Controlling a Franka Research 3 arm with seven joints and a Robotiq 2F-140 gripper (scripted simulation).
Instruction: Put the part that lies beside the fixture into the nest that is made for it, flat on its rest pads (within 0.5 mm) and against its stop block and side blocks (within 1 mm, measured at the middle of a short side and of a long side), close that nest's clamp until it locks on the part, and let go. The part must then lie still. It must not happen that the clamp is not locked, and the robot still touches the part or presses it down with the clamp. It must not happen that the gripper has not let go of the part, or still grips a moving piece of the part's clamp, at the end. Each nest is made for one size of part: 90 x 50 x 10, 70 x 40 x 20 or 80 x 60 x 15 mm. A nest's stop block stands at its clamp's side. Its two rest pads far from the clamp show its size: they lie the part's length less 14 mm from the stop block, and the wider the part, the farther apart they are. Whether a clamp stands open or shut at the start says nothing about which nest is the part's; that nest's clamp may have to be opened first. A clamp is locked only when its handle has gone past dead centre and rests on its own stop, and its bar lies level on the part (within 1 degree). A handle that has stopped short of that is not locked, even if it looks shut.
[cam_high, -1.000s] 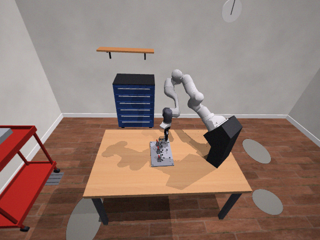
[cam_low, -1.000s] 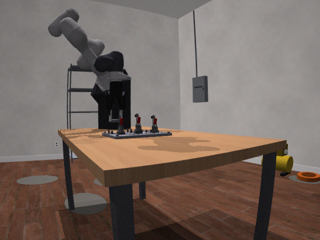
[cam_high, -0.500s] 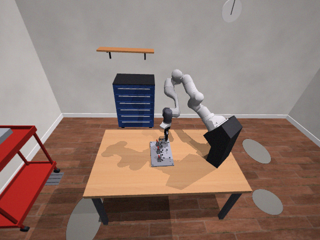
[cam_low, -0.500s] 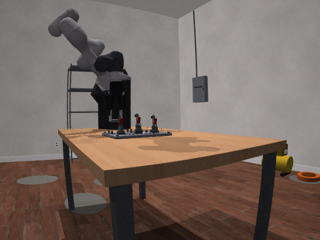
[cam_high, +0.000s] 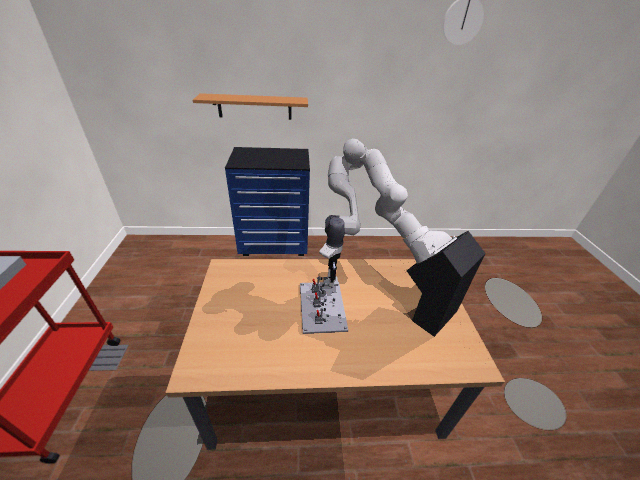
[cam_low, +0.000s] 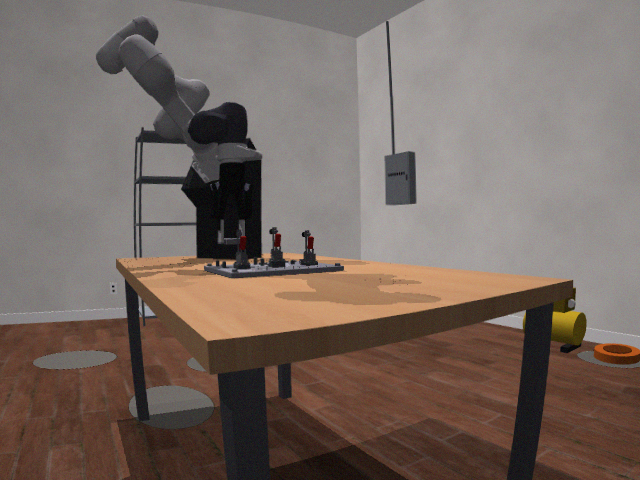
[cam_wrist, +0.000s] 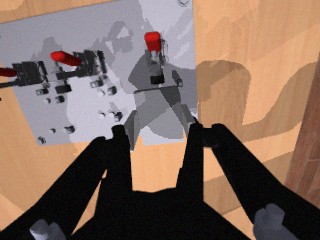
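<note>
My gripper (cam_wrist: 160, 116) (cam_high: 333, 274) (cam_low: 231, 235) is shut on the grey block part (cam_wrist: 157, 110) (cam_low: 226, 240) and holds it by its two sides. It hangs just above the end nest of the grey fixture plate (cam_wrist: 115, 20) (cam_high: 337, 325) (cam_low: 289, 269), the nest nearest the robot's base. That nest's clamp has its red handle (cam_wrist: 152, 40) (cam_low: 242, 242) standing up just beyond the part. The middle clamp's red handle (cam_wrist: 65, 57) (cam_low: 277, 239) and the third one (cam_wrist: 4, 71) (cam_low: 310, 241) are farther along the plate. The part hides only some of the nest's pads and blocks.
The fixture stands mid-table on the wooden table (cam_high: 258, 361) (cam_low: 361, 310). The robot's black base block (cam_high: 444, 289) is at the table's right rear. A blue drawer cabinet (cam_high: 267, 206) stands behind the table and a red cart (cam_high: 31, 341) to the left.
</note>
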